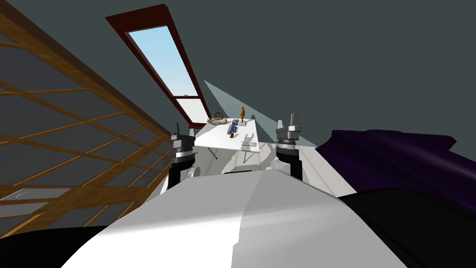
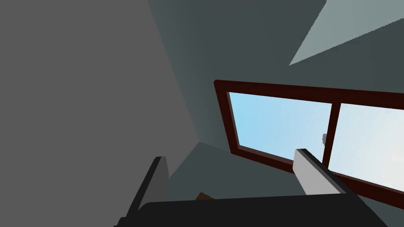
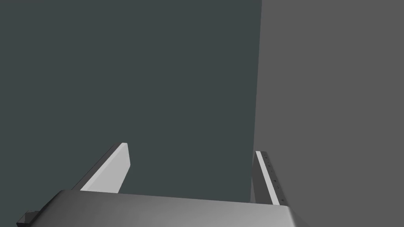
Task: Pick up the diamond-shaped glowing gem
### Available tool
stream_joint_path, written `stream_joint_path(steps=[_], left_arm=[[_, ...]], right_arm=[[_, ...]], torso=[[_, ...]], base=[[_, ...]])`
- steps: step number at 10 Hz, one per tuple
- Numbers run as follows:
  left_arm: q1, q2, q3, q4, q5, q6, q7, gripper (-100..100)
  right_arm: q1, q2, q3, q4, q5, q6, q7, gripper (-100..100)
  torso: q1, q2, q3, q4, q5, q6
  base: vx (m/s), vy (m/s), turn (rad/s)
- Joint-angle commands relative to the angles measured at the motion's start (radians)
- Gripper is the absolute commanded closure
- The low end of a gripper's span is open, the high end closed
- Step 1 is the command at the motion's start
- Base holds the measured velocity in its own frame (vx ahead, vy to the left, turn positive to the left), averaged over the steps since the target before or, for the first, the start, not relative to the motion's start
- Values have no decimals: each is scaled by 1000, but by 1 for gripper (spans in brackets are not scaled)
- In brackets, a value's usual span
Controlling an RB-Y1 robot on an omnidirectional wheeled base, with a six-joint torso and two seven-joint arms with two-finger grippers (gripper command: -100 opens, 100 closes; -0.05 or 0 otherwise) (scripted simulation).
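**A:** Hunting for the gem, and it has to be somewhere on that white table (image 1: 218, 137) straight ahead. From here everything on it is too small to show a diamond shape or a glow.

**B:** Best guess?

**A:** The little blue cluster (image 1: 234, 123) about mid-table, with a red bit (image 1: 231, 135) just nearer us. A brown figurine (image 1: 242, 113) stands at the far end, and a tan lump (image 1: 217, 120) sits in the far corner beside it. I can't call the gem's long axis from this range.

**B:** And the hands?

**A:** Both are raised in front of the chest and well apart from the table. The left gripper (image 2: 230, 155) has its blades spread with nothing between them. It's the same for the right gripper (image 3: 192, 148), wide apart and empty.

**B:** Which arm gets it?

**A:** It's a toss-up. The table runs lengthwise away from us, and the blue cluster lies dead ahead, roughly midway between the two arms. The table as a whole sits a touch towards the left arm.

**B:** So no reach yet.

**A:** I'd say not. My read is the base closes in first, and the arm gets picked once the gem shows itself.
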Motion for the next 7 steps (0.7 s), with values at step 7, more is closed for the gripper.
stream_joint_path(steps=[7], left_arm=[[-95, 103, 37, 184, 56, 187, 67, -100]], right_arm=[[0, 0, 0, 0, 0, 0, 0, 0]], torso=[[0, 3, 2, 1, 0, 0]], base=[[-117, 18, -82]])
